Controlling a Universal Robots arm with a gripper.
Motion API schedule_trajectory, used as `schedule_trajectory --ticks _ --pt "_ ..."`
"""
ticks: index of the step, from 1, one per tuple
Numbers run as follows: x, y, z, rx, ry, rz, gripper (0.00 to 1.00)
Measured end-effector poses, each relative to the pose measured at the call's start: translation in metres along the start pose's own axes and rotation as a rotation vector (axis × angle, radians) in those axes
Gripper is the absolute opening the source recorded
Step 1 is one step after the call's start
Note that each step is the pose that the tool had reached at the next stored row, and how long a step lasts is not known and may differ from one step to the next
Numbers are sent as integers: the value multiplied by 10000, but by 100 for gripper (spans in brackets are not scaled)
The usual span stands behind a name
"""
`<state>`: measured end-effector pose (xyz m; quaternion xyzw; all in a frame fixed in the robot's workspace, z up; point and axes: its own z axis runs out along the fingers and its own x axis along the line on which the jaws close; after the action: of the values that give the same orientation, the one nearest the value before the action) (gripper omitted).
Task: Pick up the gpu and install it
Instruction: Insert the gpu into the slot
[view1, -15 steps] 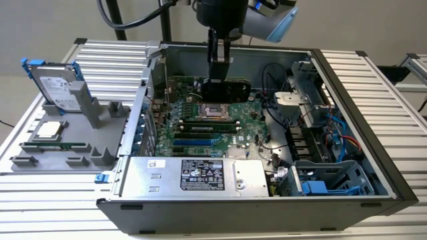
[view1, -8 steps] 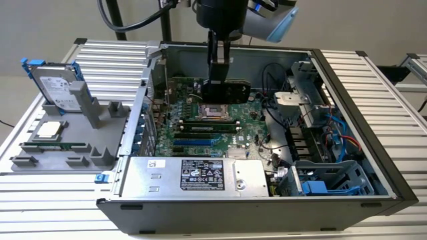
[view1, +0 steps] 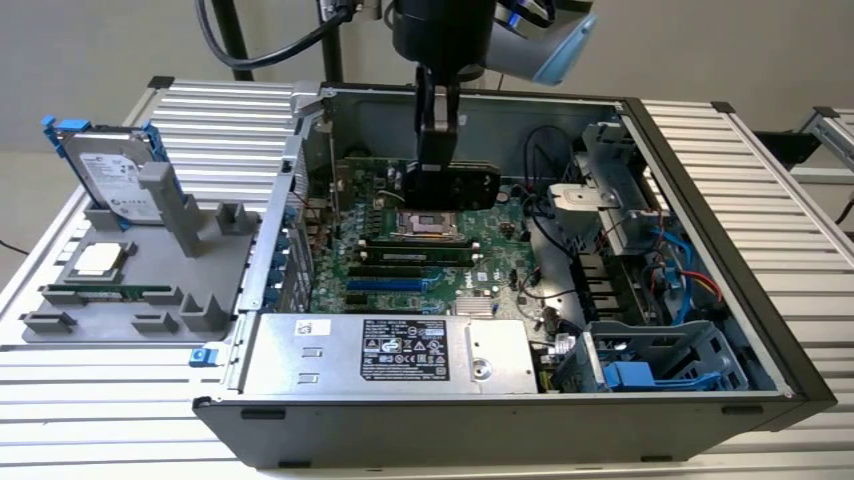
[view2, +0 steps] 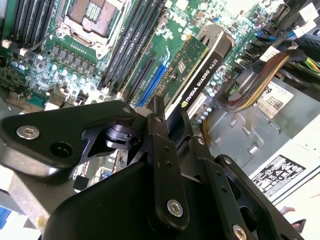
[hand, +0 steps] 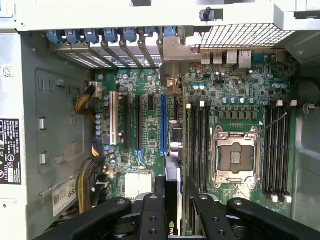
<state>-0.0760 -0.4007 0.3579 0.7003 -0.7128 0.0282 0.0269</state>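
Note:
My gripper (view1: 435, 178) hangs above the open computer case (view1: 747, 250), shut on the gpu (view1: 470, 186), a black-faced card held on edge over the green motherboard (view1: 400, 270). In the second wrist view the gpu (view2: 200, 70) shows its green board and black cooler edge, running away from the gripper (view2: 170, 117) above the expansion slots. In the first wrist view the gpu (hand: 172, 165) is seen edge-on between the gripper (hand: 174, 199) fingers. It lies just beside the long blue slot (hand: 163, 125), with its silver bracket (hand: 172, 57) toward the case's rear slot openings.
On the exterior view's left, a grey fixture (view1: 80, 330) holds a silver hard drive (view1: 114, 175) with a blue frame, a processor chip (view1: 100, 260) and a memory stick (view1: 107, 293). Inside the case are the power supply (view1: 387, 350), cable bundles (hand: 87, 175) and an open processor socket (hand: 235, 157).

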Motion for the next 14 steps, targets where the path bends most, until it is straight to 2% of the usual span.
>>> schedule_trajectory --ticks 14 --pt "-4 0 48 1 20 0 0"
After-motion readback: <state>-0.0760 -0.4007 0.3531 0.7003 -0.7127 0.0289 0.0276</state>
